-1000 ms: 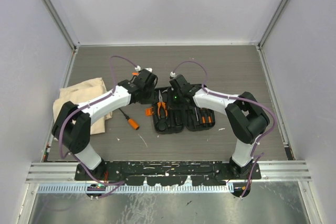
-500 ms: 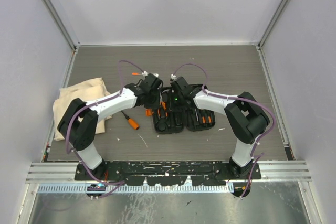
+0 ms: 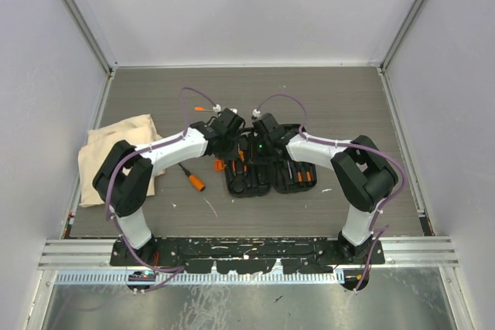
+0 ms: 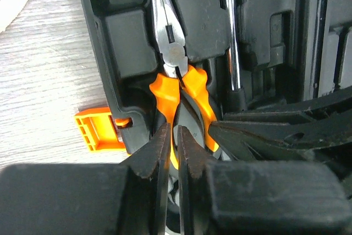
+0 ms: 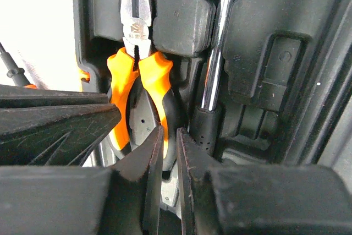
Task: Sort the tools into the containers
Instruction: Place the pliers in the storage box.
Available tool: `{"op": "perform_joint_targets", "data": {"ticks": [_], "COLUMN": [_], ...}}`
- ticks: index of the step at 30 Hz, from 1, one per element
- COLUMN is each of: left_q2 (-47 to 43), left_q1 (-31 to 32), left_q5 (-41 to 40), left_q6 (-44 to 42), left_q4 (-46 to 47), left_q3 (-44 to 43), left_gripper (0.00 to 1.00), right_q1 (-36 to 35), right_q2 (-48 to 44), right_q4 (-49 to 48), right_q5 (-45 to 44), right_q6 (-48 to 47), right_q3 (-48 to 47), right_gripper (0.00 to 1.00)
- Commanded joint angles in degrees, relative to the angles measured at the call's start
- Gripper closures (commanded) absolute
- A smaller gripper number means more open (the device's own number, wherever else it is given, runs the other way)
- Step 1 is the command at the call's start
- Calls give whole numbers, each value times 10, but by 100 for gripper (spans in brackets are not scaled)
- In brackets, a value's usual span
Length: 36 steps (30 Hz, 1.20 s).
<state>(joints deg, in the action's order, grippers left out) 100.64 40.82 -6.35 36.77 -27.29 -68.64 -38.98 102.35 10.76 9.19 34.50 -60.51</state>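
The black tool case lies open at the table's middle. Orange-and-black pliers lie in a moulded slot of its left half, mostly hidden under both wrists in the top view. My left gripper hangs over the pliers' left handle, jaws drawn to a thin slit. My right gripper is at the right handle, jaws also nearly together. The right handle is between its fingers. A steel shaft with a black grip lies in the neighbouring slot. Screwdrivers fill the right half.
An orange-handled screwdriver lies on the table left of the case, and a thin pale stick lies nearer me. The beige cloth bag is at the far left. An orange latch sticks out from the case's left edge.
My left gripper has moved a little right and down at the pliers, and its jaws have narrowed. The right gripper's jaws have narrowed slightly and it has held its place.
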Motion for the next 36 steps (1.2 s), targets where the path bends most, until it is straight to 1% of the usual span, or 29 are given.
{"op": "perform_joint_targets", "data": {"ticks": [1, 8, 21, 29, 36], "left_q2": [9, 23, 40, 70, 77], "left_q1": [0, -13, -16, -16, -16], "left_q5": [-25, -40, -27, -13, -13], "left_q6": [-10, -11, -19, -36, -34], "left_q4": [-2, -18, -22, -25, -40], "left_q3": [-39, -69, -49, -60, -50], "left_gripper": [87, 85, 86, 88, 97], "right_q1": [-1, -2, -2, -2, -2], "right_q2": [-4, -3, -1, 0, 0], "right_q4": [-14, -18, -18, -16, -5], "right_q5": [-3, 3, 4, 6, -3], "right_q6": [9, 14, 15, 15, 17], "right_q3": [16, 20, 17, 15, 16], "right_gripper": [80, 80, 80, 80, 80]}}
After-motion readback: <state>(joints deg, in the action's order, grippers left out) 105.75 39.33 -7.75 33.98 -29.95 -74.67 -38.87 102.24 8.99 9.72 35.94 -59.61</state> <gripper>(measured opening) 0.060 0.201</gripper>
